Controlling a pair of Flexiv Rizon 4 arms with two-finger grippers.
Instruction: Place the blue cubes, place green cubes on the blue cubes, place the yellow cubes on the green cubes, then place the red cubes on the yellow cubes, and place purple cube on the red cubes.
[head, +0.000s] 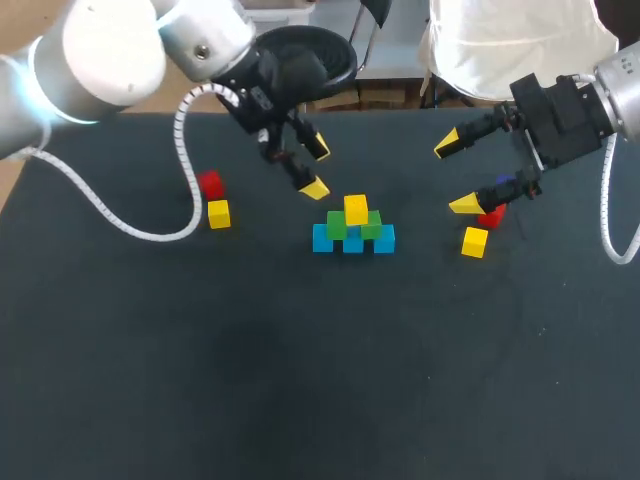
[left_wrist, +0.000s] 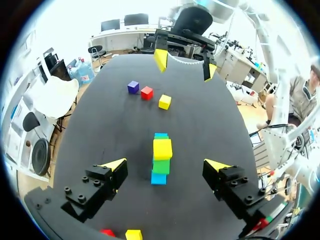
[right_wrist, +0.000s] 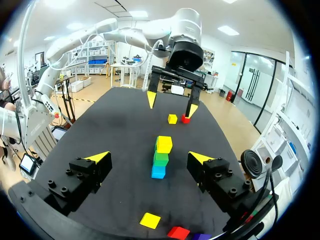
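Gaping empty, left pincer (head: 316, 168) and right pincer (head: 455, 174) flank a smooth-faced cube stack (head: 354, 228) on matte table (head: 300, 380).

table (head: 300, 380) — dark charcoal top, matte and plain | surface — flat, fills most of the head view | light — bright, pretty even

In the head view, the right gripper (head: 455, 174) hides most of what looks like the purple cube (head: 503, 181) and covers part of a red cube (head: 490, 218).
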